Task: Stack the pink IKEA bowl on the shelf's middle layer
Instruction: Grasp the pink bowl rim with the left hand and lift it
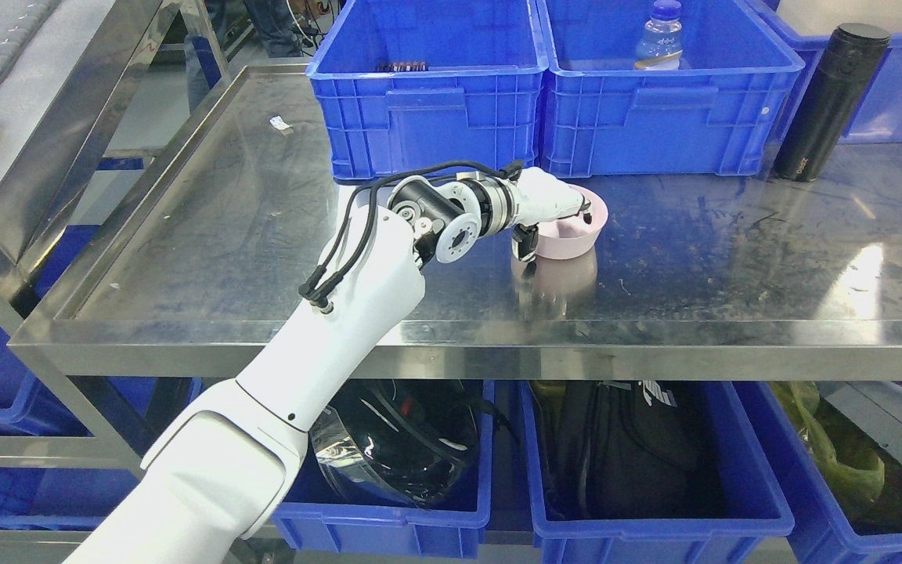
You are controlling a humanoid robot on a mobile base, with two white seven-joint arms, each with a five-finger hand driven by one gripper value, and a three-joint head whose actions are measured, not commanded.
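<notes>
One pink bowl is between my left hand's open fingers, resting on the steel shelf. Gripping and lifting it look left, I judge.

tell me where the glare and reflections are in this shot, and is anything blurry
Head view: a bright glare patch on the steel shelf at right; the pink bowl, between the left hand's open fingers, is mirrored as a soft pink reflection just in front of it; the blue bins also reflect faintly in the steel. The view is evenly lit and sharp, with no noticeable blur.
</notes>
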